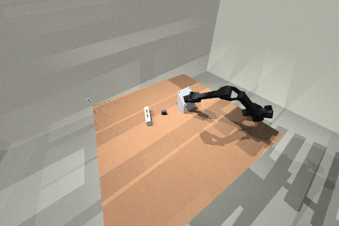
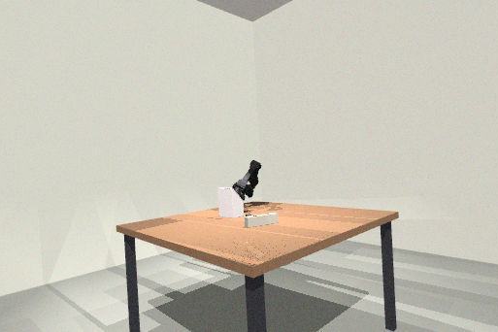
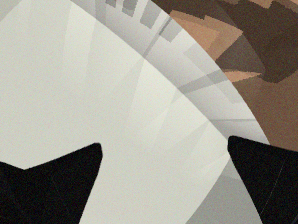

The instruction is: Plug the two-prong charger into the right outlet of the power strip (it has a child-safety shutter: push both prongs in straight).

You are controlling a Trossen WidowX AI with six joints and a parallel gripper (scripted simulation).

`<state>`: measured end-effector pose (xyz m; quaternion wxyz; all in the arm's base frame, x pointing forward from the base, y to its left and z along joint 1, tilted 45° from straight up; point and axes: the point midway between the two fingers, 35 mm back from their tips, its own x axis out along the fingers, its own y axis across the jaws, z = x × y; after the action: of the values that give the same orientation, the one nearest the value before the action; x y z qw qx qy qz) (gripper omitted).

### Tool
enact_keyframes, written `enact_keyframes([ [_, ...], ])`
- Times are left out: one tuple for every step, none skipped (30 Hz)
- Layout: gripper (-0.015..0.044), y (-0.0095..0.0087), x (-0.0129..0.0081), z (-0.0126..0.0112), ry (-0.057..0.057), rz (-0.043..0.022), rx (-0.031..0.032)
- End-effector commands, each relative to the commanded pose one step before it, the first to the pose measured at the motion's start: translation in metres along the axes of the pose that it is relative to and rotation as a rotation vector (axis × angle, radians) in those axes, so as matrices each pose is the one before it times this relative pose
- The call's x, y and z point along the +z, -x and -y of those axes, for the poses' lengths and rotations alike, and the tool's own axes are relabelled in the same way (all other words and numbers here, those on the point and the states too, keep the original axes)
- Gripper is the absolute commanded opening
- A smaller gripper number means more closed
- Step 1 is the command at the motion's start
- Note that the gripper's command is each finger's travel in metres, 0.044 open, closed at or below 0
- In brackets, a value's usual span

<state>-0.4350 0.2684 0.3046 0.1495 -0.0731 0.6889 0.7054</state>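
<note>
Wrist view is mostly pale wall, with a corner of the table at upper right and the pincer's two dark fingers cut off at the bottom edge — spread wide, nothing between them. From the top, the charger is a small dark block whose prongs cannot be made out; it lies on the table between the white power strip and the arm's white base. The pincer hangs well apart from it, out past the base on the far side — released.
</note>
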Motion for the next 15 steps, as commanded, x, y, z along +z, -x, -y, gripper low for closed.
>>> enact_keyframes([
  [0.0440, 0.01709, 0.02027, -0.00401, 0.0157, 0.06545, 0.00747],
  [0.0440, 0.00354, 0.00504, -0.00044, 0.0027, 0.01423, 0.00129],
  [0.0440, 0.00352, 0.00504, -0.00040, 0.0028, 0.01421, 0.00120],
  [0.0440, 0.00350, 0.00504, -0.00037, 0.0028, 0.01421, 0.00111],
  [0.0440, 0.00349, 0.00504, -0.00034, 0.0028, 0.01421, 0.00102],
  [0.0440, 0.00347, 0.00505, -0.00032, 0.0028, 0.01422, 0.00094],
  [0.0440, 0.00345, 0.00504, -0.00029, 0.0028, 0.01420, 0.00085],
  [0.0440, 0.00341, 0.00504, -0.00020, 0.0029, 0.01408, 0.00074],
  [0.0440, 0.00331, 0.00503, -0.00003, 0.0030, 0.01372, 0.00058],
  [0.0440, 0.00329, 0.00503, 0.00001, 0.0030, 0.01370, 0.00049],
  [0.0440, 0.00328, 0.00503, 0.00003, 0.0031, 0.01371, 0.00041],
  [0.0440, 0.00326, 0.00502, 0.00006, 0.0031, 0.01372, 0.00032],
  [0.0440, 0.00325, 0.00502, 0.00009, 0.0031, 0.01372, 0.00024],
  [0.0440, 0.00324, 0.00502, 0.00011, 0.0031, 0.01373, 0.00015],
  [0.0440, 0.00322, 0.00502, 0.00014, 0.0031, 0.01373, 0.00007],
])
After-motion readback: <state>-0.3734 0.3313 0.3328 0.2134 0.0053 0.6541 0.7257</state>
